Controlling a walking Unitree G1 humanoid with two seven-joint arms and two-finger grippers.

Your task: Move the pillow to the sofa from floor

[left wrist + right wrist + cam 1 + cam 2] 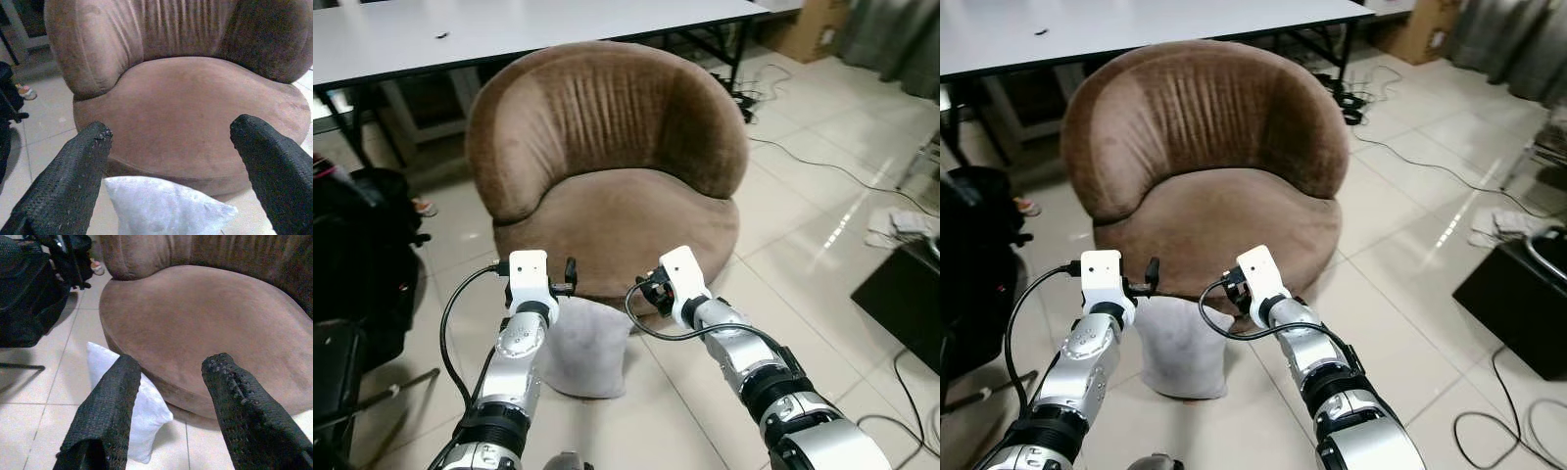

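Observation:
A white pillow (588, 349) stands on the tiled floor, leaning against the front of the brown round sofa (617, 211). Both arms reach forward just above the pillow's top edge. My left gripper (171, 132) is open, its fingers spread wide over the pillow (166, 211) and pointing at the sofa seat (195, 107). My right gripper (173, 363) is open too, hovering over the pillow's right corner (134, 399) at the seat's front rim. Neither gripper holds anything. The arms hide part of the pillow's upper edge in the eye views.
A long white table (509, 29) stands behind the sofa. A black bag and chair (357, 255) crowd the left side. Cables (822, 166) trail across the floor at right, near a black box (901, 294). A cardboard box (808, 29) sits at the back right.

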